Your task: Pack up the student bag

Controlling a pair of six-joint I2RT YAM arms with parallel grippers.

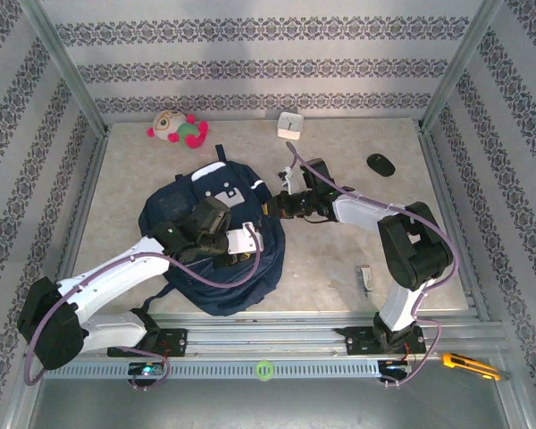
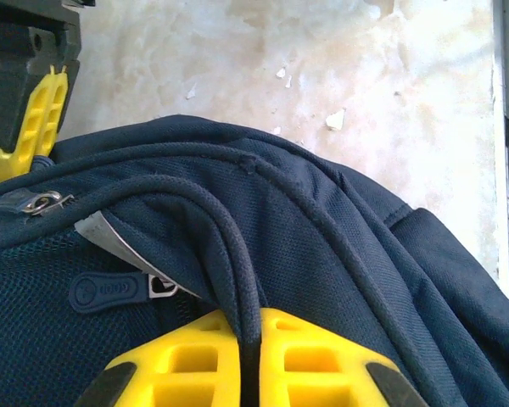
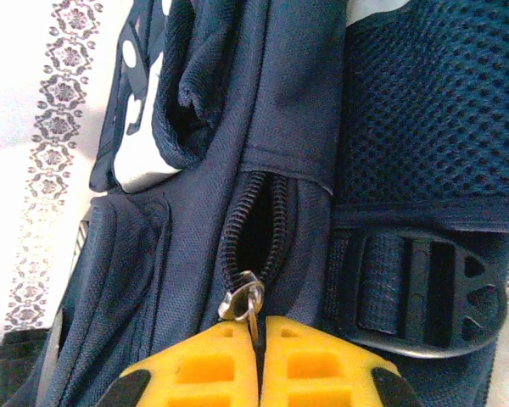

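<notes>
The student bag (image 1: 216,268), navy blue with white patches, lies in the middle of the table. My left gripper (image 1: 253,239) sits over its right side. In the left wrist view, the yellow fingers of the left gripper (image 2: 250,343) are shut on a raised piped seam (image 2: 231,246) of the bag (image 2: 365,254). My right gripper (image 1: 273,206) meets the bag's upper right edge. The right wrist view has the right gripper (image 3: 259,343) shut on the metal zipper pull (image 3: 243,298), and the zipper (image 3: 254,216) above it gapes partly open beside a black buckle (image 3: 424,288).
A plush toy (image 1: 174,128) and a white box (image 1: 290,123) sit at the back of the table. A black mouse (image 1: 381,164) lies at the back right, and a small pale item (image 1: 364,277) at the front right. A yellow utility knife (image 1: 469,365) rests on the front rail.
</notes>
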